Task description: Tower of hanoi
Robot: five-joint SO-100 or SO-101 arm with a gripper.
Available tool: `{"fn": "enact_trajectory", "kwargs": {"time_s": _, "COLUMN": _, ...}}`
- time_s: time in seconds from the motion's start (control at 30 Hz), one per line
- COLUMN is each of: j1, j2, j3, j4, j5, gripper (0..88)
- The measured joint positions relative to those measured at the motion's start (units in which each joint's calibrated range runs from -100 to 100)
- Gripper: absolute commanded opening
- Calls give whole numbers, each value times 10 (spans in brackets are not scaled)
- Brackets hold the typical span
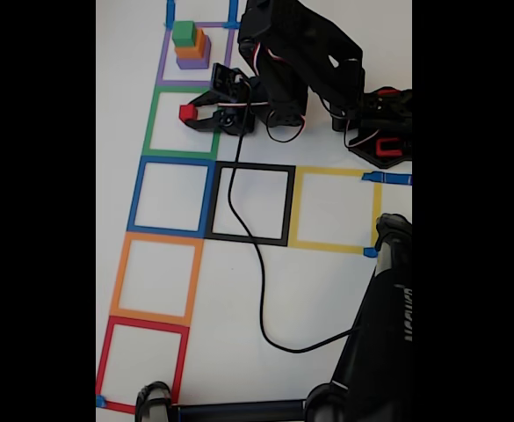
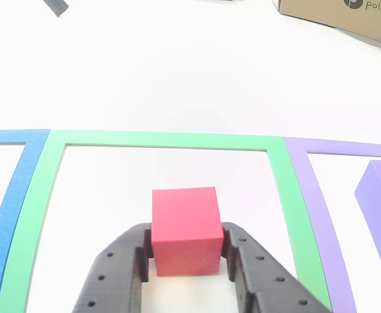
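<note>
The gripper (image 2: 185,251) has its two fingers pressed against the sides of the red cube (image 2: 184,228), holding it inside the green square (image 2: 164,139). Just to the gripper's right in the other view stands the purple block (image 2: 379,215) of the stack. In the fixed view the arm (image 1: 296,61) reaches low across the tabletop (image 1: 327,290).

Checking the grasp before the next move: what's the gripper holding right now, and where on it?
The gripper holds the red cube, fingers pressed against its two opposite side faces.
</note>
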Motion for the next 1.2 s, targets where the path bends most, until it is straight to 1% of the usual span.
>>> {"fn": "enact_trajectory", "kwargs": {"time_s": 0.13, "j1": 0, "j2": 0, "j3": -2, "j4": 0, "j5": 0, "gripper": 96}}
{"fn": "enact_trajectory", "kwargs": {"time_s": 0.33, "j1": 0, "j2": 5, "j3": -2, "j4": -5, "j5": 0, "gripper": 161}}
{"fn": "enact_trajectory", "kwargs": {"time_s": 0.5, "j1": 0, "j2": 5, "j3": -2, "j4": -5, "j5": 0, "gripper": 193}}
{"fn": "enact_trajectory", "kwargs": {"time_s": 0.67, "j1": 0, "j2": 3, "j3": -2, "j4": -5, "j5": 0, "gripper": 191}}
{"fn": "enact_trajectory", "kwargs": {"time_s": 0.77, "j1": 0, "j2": -26, "j3": 12, "j4": -3, "j5": 0, "gripper": 178}}
{"fn": "enact_trajectory", "kwargs": {"time_s": 0.8, "j1": 0, "j2": -41, "j3": 20, "j4": 0, "j5": 0, "gripper": 160}}
{"fn": "enact_trajectory", "kwargs": {"time_s": 0.87, "j1": 0, "j2": -81, "j3": 42, "j4": 12, "j5": -23, "gripper": 95}}
{"fn": "enact_trajectory", "kwargs": {"time_s": 0.93, "j1": 0, "j2": -127, "j3": 66, "j4": 27, "j5": -65, "gripper": 56}}
{"fn": "enact_trajectory", "kwargs": {"time_s": 1.07, "j1": 0, "j2": -230, "j3": 123, "j4": 44, "j5": -146, "gripper": 21}}
{"fn": "enact_trajectory", "kwargs": {"time_s": 1.1, "j1": 0, "j2": -257, "j3": 138, "j4": 48, "j5": -158, "gripper": 6}}
{"fn": "enact_trajectory", "kwargs": {"time_s": 1.2, "j1": 6, "j2": -339, "j3": 174, "j4": 77, "j5": -191, "gripper": 2}}
